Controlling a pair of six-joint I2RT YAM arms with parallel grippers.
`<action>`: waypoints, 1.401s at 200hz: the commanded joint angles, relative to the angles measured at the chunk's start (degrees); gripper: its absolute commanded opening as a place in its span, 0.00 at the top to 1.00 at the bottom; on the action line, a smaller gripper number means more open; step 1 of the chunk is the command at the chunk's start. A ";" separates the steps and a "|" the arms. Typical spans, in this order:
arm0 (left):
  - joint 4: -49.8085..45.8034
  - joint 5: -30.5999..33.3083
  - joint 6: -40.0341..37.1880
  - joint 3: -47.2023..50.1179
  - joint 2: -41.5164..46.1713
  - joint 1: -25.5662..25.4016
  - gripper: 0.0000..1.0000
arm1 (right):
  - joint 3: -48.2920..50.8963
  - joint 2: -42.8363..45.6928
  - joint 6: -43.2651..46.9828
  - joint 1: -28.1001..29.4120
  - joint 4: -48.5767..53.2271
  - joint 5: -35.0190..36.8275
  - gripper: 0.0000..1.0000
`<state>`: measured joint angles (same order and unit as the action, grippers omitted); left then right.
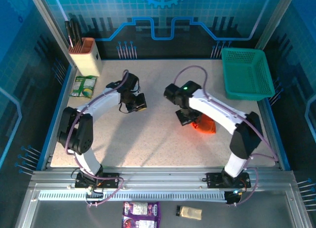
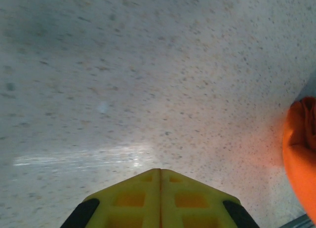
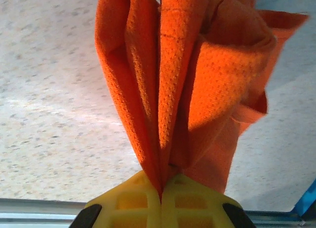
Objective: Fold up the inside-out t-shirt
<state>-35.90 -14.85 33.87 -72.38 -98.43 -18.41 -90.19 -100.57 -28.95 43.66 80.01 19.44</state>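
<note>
The inside-out t-shirt (image 1: 204, 125) is a bunched bright orange cloth right of the table's middle, partly hidden under my right arm. My right gripper (image 1: 187, 117) is shut on it. In the right wrist view the yellow jaws (image 3: 161, 188) pinch several gathered folds of the t-shirt (image 3: 197, 75), which fan out away from them over the speckled table. My left gripper (image 1: 136, 103) is left of the middle, well apart from the cloth. Its yellow jaws (image 2: 160, 174) are pressed together with nothing between them, and an edge of the t-shirt (image 2: 301, 154) shows at the far right.
A teal-green mesh basket (image 1: 247, 72) sits at the back right corner. A tan holder with dark handles (image 1: 85, 55) and a green packet (image 1: 83, 86) are at the back left. A purple packet (image 1: 141, 214) and a small tan item (image 1: 190, 212) lie on the near ledge.
</note>
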 commanded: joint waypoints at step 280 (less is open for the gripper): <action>-0.61 14.81 -0.43 4.21 -9.27 -7.18 0.93 | 19.21 -11.17 -3.86 -20.37 -46.89 -38.16 0.65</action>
<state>-34.39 -5.13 36.07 -66.19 -105.34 -27.64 -71.05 -108.31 -32.51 25.67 33.91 -21.37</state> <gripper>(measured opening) 0.075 0.355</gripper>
